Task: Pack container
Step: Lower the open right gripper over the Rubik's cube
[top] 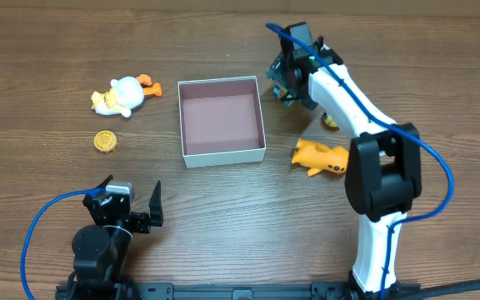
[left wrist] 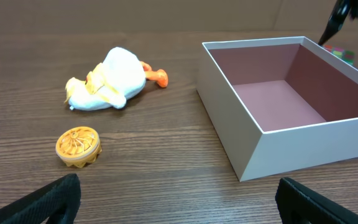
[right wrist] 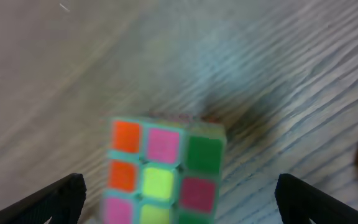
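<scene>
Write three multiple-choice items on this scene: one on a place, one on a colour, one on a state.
1. Where does the plush duck lie relative to the container?
A. inside it
B. on the table, to its left
C. leaning on its right wall

2. What colour is the container's inside?
A. green
B. pinkish-brown
C. blue

3. How does the right gripper stand over the cube?
A. shut on the cube
B. shut on the duck
C. open

Answers:
1 B: the overhead view shows it on the wood beyond the left wall.
2 B: the overhead and left wrist views both show that floor.
3 C: its fingers sit wide apart, clear of the cube.
</scene>
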